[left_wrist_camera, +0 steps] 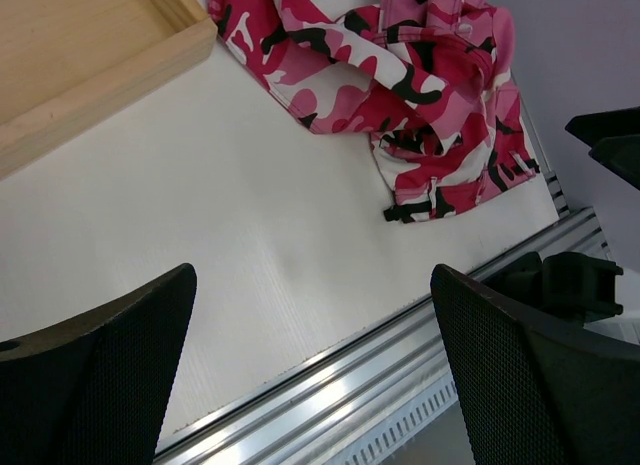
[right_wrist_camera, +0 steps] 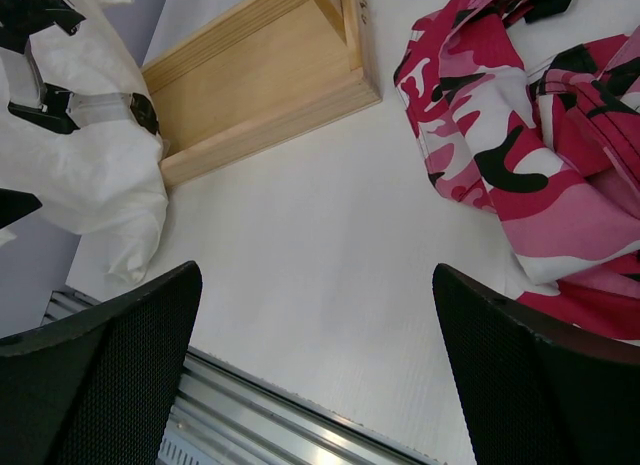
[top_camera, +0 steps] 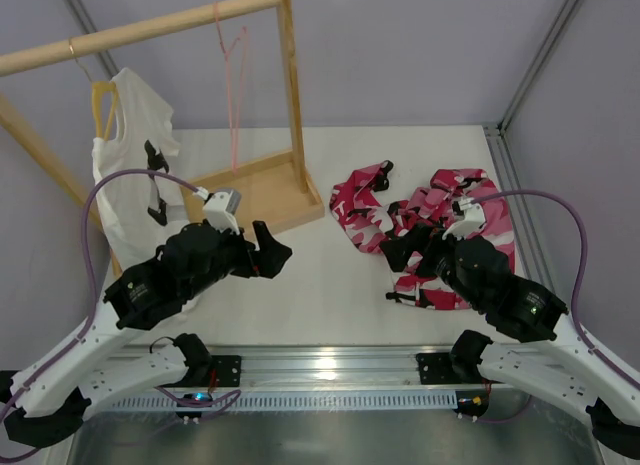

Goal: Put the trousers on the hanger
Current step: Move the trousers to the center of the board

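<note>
Here, trousers [right_wrist_camera: 500, 175] beside right jaws

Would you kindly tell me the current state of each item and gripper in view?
trousers: crumpled on the table, not held.
hanger: hanging from the wooden rail, bare.
T-shirt: hanging on the yellow hanger.
left gripper: open, empty.
right gripper: open, empty.

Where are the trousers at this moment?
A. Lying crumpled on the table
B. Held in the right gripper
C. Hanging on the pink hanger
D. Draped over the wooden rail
A: the trousers lie in a crumpled heap on the table, while the hanger hangs bare from the rail.
</note>
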Action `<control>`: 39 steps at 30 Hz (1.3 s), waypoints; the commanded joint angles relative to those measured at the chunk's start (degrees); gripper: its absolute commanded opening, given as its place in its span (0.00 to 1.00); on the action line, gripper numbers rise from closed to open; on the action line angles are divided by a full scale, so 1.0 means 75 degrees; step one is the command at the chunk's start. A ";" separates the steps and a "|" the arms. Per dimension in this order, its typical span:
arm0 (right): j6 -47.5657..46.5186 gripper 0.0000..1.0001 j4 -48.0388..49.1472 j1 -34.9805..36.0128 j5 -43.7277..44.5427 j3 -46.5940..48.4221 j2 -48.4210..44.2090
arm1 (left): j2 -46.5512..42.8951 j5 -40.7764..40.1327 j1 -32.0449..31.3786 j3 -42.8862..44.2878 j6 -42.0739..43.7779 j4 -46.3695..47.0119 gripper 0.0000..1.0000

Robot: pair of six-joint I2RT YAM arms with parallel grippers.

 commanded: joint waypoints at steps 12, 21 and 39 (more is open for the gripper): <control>-0.1335 1.00 0.0436 0.0043 0.1512 0.0402 0.0072 | 0.0634 -0.0327 -0.0011 0.0845 0.0452 0.0113 1.00; -0.1846 0.98 0.0518 -0.2508 0.2350 0.1002 0.2311 | 0.1772 -0.0187 -0.0011 0.1421 0.0546 0.0043 1.00; -0.2690 0.43 0.2335 -0.3941 -0.1966 -0.0980 0.3600 | 0.1409 0.0915 -0.0011 -0.0032 0.0183 0.1039 1.00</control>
